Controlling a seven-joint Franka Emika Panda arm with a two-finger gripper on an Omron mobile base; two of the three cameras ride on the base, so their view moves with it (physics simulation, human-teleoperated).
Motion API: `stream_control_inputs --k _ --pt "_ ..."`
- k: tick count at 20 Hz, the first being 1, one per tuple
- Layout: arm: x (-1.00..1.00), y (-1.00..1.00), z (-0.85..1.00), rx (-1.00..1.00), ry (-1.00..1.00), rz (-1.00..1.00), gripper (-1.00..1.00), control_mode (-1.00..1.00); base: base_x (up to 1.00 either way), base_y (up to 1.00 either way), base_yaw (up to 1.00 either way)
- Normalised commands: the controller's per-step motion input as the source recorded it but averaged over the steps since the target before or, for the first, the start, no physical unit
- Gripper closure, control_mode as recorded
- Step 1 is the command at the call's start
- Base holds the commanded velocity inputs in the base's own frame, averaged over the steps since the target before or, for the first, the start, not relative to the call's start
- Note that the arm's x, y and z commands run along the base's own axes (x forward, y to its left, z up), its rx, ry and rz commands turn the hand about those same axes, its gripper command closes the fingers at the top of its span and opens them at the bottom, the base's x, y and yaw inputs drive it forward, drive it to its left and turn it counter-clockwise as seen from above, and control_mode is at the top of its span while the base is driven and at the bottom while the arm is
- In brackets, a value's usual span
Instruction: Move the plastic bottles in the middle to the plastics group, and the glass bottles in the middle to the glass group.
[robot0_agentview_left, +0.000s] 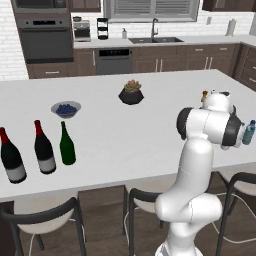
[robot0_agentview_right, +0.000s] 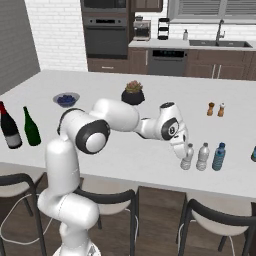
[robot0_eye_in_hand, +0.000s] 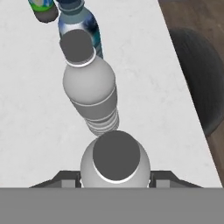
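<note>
My gripper (robot0_agentview_right: 184, 149) is shut on a clear plastic bottle (robot0_agentview_right: 187, 158) with a dark grey cap, low over the counter's near right side. In the hand view this bottle (robot0_eye_in_hand: 116, 162) sits between my fingertips (robot0_eye_in_hand: 70, 177). Just beyond it stand a second clear plastic bottle (robot0_eye_in_hand: 89, 89) and the teal-blue bottle (robot0_eye_in_hand: 83, 24) of the plastics group (robot0_agentview_right: 218, 156), all in a row. Far to the left, the plain green glass bottle (robot0_agentview_left: 67, 145) stands beside the two black red-topped wine bottles (robot0_agentview_left: 44, 148) of the glass group (robot0_agentview_left: 11, 156).
A potted plant (robot0_agentview_left: 131, 93) and a bowl of blueberries (robot0_agentview_left: 65, 109) sit mid-counter. Salt and pepper shakers (robot0_agentview_right: 215, 109) stand behind the small bottles. Another small bottle (robot0_agentview_right: 254, 154) is at the far right. Stools (robot0_agentview_right: 215, 220) line the counter's near edge (robot0_agentview_right: 200, 187).
</note>
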Motion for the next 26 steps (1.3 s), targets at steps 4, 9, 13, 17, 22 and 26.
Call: stream_control_inputs --k 4,9,13,17,22,26 --pt "0.02 -0.01 0.0 0.0 0.0 -0.04 1.0 -1.0 0.0 0.0 0.0" --pt "0.04 0.0 0.0 -0.04 0.0 -0.06 1.0 -1.0 0.0 0.0 0.0" --pt "0.14 -0.01 0.0 -0.06 0.0 -0.04 1.0 -1.0 0.0 0.0 0.0" --pt "0.13 -0.08 0.0 0.0 0.0 -0.01 1.0 -1.0 0.0 0.0 0.0" --pt "0.17 -0.05 -0.26 0.0 0.0 0.0 1.0 -1.0 0.0 0.0 0.0" --pt "0.15 0.0 -0.49 0.0 0.0 0.0 1.0 -1.0 0.0 0.0 0.0"
